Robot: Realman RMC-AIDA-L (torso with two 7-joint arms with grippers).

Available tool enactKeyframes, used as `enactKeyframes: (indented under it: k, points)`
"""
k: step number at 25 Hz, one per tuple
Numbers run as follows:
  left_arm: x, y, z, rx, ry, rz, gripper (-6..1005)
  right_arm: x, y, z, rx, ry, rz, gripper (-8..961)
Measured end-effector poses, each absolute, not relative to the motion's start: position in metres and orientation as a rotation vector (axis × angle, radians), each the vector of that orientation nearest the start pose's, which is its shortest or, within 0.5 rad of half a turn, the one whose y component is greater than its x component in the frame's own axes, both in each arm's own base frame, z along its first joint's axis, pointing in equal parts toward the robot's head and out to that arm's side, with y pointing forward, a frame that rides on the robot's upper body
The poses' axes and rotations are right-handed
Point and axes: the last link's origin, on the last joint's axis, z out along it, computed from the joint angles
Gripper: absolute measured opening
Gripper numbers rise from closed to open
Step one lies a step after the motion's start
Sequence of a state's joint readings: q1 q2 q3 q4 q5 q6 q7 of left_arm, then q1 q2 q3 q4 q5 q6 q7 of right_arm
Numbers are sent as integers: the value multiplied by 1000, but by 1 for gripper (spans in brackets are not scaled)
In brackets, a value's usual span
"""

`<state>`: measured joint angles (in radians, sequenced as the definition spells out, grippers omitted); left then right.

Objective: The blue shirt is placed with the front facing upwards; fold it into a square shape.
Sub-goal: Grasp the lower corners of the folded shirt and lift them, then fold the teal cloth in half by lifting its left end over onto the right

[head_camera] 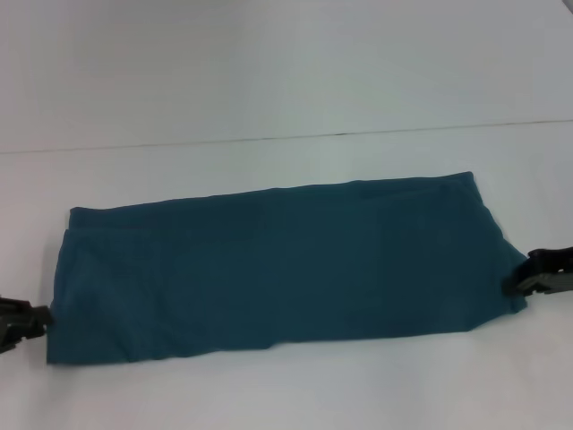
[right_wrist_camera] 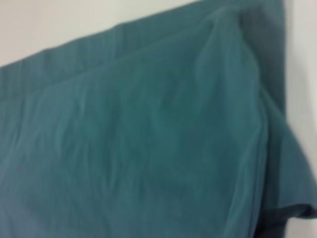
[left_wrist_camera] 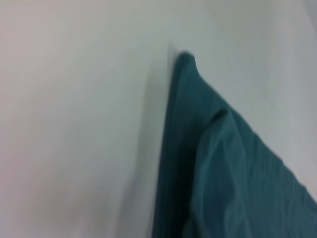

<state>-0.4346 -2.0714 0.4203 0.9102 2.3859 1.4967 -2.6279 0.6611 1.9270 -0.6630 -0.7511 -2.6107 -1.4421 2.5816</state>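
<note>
Shirt [head_camera: 277, 269] folded, flat on table [head_camera: 269, 72]

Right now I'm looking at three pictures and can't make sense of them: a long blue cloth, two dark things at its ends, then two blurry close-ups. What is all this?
You are seeing one moment through a two-armed robot's three cameras. The wide picture comes from its head, looking down at a white table. The cloth is the blue shirt, already folded into a long band with plain fabric on top.

The dark things are the robot's grasping parts. The left gripper sits at the band's left end and the right gripper at its right end. Each reaches the shirt's edge, but the pictures do not show whether either one is pinching the cloth.

The two close-ups come from cameras on the wrists. The left wrist view shows a folded end of the shirt; the right wrist view shows layered fabric at the other end.
</note>
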Motion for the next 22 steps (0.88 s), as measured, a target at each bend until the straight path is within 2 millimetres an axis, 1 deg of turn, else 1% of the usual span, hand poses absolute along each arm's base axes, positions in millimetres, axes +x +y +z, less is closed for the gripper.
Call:
enactKeyframes:
  k: [4,5,6,7,8,9,10,11,14,17,19,20,22]
  points:
    - [-353,309,77,2113,2714,799,198,321,373,83,-2001,1841,35,92]
    - [-354,308,79,2103,2723,825,228,322,375,90,-1985,1837,73,94]
    - [-355,308,82,2092,2729,863,258,321,376,94,-1984,1835,113,132]
    - [-355,308,84,2086,2722,907,263,321,376,94,-1984,1835,113,169]
    - [-355,307,87,2080,2713,952,268,320,377,96,-1992,1833,153,207]
    - [-352,307,89,2074,2672,1034,272,317,377,99,-2004,1829,211,244]
    - [-352,307,89,2074,2672,1034,277,313,377,100,-2028,1823,287,281]
    - [-347,308,89,2059,2613,1120,282,308,376,100,-2062,1812,361,319]
    - [-338,309,89,2070,2507,1196,281,293,374,96,-2162,1771,532,468]
    - [-325,313,91,2165,2336,1264,286,282,370,88,-2257,1704,668,505]
    - [-318,316,91,2230,2238,1302,296,278,369,83,-2293,1645,745,530]
    - [-318,317,90,2241,2222,1312,301,278,367,80,-2305,1622,766,543]
    - [-319,319,85,2245,2210,1331,312,278,364,67,-2336,1578,767,568]
